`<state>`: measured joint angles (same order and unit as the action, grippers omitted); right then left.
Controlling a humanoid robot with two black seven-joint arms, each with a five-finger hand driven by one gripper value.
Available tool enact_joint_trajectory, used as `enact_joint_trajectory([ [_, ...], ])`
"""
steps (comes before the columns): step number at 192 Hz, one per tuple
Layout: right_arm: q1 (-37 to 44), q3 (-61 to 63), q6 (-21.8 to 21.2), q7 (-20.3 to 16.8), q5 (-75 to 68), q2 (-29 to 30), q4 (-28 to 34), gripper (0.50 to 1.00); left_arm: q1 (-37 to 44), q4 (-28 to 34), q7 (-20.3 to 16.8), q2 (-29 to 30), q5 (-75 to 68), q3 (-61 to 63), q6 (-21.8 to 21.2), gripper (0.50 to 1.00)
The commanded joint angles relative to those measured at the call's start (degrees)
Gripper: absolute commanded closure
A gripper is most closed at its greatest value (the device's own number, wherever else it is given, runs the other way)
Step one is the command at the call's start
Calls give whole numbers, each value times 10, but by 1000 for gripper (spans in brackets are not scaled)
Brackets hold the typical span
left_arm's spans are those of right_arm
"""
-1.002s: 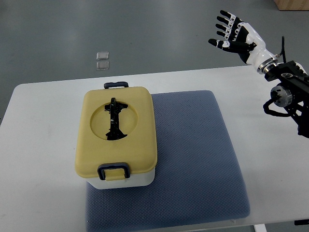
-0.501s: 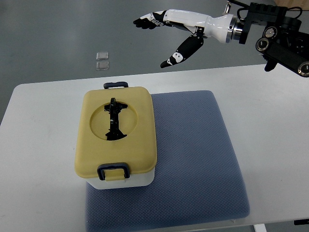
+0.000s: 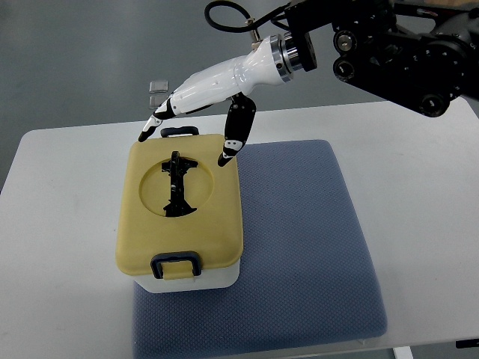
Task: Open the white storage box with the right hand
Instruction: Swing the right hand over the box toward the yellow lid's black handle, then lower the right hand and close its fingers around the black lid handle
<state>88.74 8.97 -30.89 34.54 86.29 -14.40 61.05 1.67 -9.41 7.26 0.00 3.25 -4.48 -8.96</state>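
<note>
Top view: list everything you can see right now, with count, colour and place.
Box: one, white, on the left part of the mat.
Lid: one, yellow, closed on the box.
Handle: one, black, standing up in the lid's round recess.
Latches: two, dark blue, one at the near edge, one at the far edge.
Mat: one, grey-blue, on the table.
Table: one, white.
Clear squares: two, on the floor beyond the table.
Right hand: one, white and black, fingers spread, over the lid's far edge, holding nothing.
Right arm: black, from the upper right.
</note>
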Motion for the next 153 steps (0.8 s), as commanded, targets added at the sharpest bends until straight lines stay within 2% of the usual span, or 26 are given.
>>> enact_joint_trajectory([
  [1,16,-28,0,-1,21,23,0,574,0,0,-1,0,0,0,-1,500],
  [47,26,-33,7,-5,53,53,-3,599,0,0,-1,0,0,0,0,500],
  [56,22,-33,10,-6,62,56,-6,630,0,0,0,0,0,0,0,500],
  [81,16,-40,30,-7,64,57,-6,666,0,0,0,0,0,0,0,500],
  [125,12,-48,41,-7,64,57,-6,685,0,0,0,0,0,0,0,500],
  [140,8,-48,41,-7,64,57,-6,711,0,0,0,0,0,0,0,500],
  [153,5,-48,41,-7,65,57,-6,762,0,0,-1,0,0,0,0,500],
])
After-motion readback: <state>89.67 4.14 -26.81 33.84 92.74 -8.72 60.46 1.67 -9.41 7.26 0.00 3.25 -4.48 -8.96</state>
